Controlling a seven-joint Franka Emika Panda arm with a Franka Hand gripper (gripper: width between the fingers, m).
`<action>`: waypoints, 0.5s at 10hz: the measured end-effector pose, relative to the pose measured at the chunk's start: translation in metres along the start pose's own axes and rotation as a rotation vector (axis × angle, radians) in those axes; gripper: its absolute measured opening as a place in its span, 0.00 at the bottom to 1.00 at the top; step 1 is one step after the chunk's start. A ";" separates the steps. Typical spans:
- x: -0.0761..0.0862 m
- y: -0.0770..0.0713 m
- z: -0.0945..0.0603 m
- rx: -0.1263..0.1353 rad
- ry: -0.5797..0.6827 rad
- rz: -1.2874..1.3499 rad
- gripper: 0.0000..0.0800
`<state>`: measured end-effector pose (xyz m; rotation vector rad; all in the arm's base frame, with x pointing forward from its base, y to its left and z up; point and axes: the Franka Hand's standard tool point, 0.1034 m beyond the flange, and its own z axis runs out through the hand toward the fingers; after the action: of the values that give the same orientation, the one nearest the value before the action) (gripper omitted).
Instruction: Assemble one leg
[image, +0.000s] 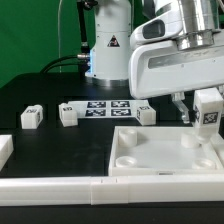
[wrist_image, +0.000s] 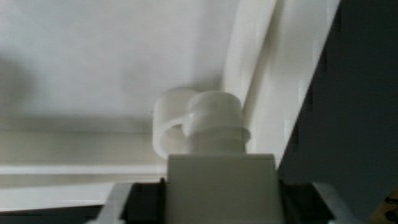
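My gripper (image: 199, 117) is shut on a small white leg (image: 208, 108) with a black-and-white tag. It holds the leg upright just above the far corner of the large white panel (image: 150, 152), at the exterior view's right. In the wrist view the leg (wrist_image: 221, 165) fills the gap between my fingers (wrist_image: 135, 204), and its rounded end (wrist_image: 205, 112) points down at the panel (wrist_image: 98, 70) near its raised rim. Whether the end touches the panel I cannot tell. Three more legs lie on the black table: two at the exterior view's left (image: 31, 116) (image: 67, 115) and one (image: 147, 113) behind the panel.
The marker board (image: 105, 107) lies flat behind the legs. Long white bars (image: 90, 190) run along the front edge, and a white piece (image: 5, 150) sits at the far left. The robot's base (image: 105, 45) stands at the back. Black table (wrist_image: 356, 90) shows beside the panel.
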<state>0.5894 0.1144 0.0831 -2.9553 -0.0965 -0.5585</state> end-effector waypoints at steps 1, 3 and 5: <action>0.000 0.000 0.002 0.000 0.000 0.001 0.36; -0.001 0.005 0.009 -0.007 0.023 -0.003 0.36; 0.006 0.011 0.011 -0.022 0.086 -0.013 0.36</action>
<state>0.5995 0.1050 0.0736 -2.9486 -0.1011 -0.6920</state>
